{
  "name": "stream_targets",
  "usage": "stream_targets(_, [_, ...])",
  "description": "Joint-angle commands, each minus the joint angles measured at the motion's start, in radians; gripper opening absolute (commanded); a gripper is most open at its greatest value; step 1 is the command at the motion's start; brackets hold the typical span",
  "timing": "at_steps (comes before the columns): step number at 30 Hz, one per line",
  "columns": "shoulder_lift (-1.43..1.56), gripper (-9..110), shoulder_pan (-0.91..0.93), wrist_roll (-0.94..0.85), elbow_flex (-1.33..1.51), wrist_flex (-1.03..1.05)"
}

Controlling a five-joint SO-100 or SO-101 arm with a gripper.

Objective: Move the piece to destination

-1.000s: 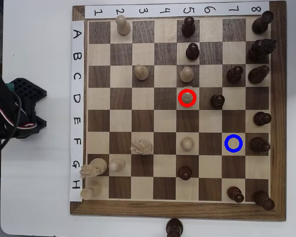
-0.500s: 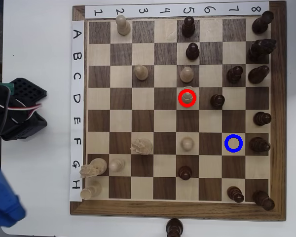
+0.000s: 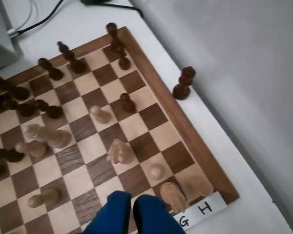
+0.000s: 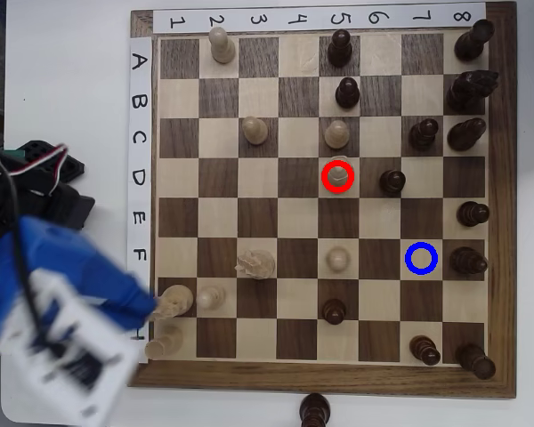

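Awaiting pickup: tall cream piece [image 4: 338, 173] stands inside red ring [image 4: 337, 176] on row D, column 5. Blue-ringed square [image 4: 421, 258] on row F, column 7, empty. Gripper [image 3: 132, 204] near board edge, fingers together, holding nothing.

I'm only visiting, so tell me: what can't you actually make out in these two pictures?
1. Tool: the bottom edge of the wrist view cuts it off, so I can't see all of it. Motion blur smears it in the overhead view.
2. Light corner piece: hard to tell from its pale square in the overhead view.
3. Dark off-board piece: cut off by the overhead view's bottom edge.
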Motion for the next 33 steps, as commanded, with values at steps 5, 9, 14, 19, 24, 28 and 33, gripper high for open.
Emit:
stream_targets(5, [-0.202,0,-0.394,0.278,-0.192,0.002])
stream_targets(9, [-0.232,0,-0.448,0.304,-0.16,-0.04])
stream_targets(14, [-0.252,0,-0.462,0.314,-0.026,-0.255])
stream_targets(19, [-0.167,0,-0.466,0.336,0.215,-0.529])
stream_targets(24, [-0.025,0,-0.485,0.365,0.466,-0.739])
stream_targets(28, [0.075,0,-0.491,0.367,0.644,-0.884])
stream_targets(33, [0.15,4,-0.512,0.334,0.813,-1.035])
